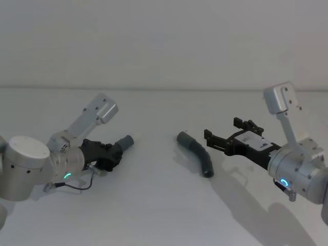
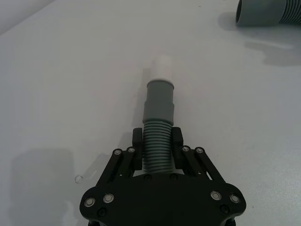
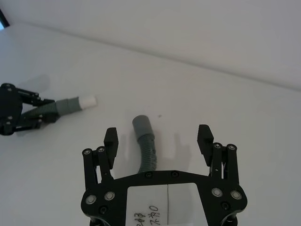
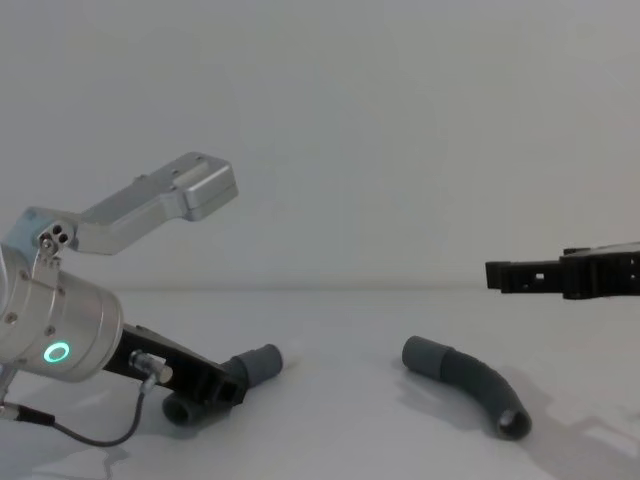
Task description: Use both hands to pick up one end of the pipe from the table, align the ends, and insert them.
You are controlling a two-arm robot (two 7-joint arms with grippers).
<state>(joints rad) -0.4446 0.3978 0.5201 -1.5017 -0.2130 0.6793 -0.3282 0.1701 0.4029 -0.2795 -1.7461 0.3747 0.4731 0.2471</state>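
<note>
The left gripper [image 2: 157, 141] clamps 1 ribbed hose piece [image 2: 159, 101] — its white spigot [image 2: 162, 68] points toward the loose hose piece [image 1: 197, 152] on the table [image 1: 154, 215]. Right of that loose piece, raised and apart, hangs the right gripper [image 3: 158, 135] — 2 fingers spread wide.

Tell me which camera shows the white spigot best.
Left wrist view: the white spigot is close and unobstructed, beyond the left gripper. Right wrist view shows it small; head and chest, too small to tell.
</note>
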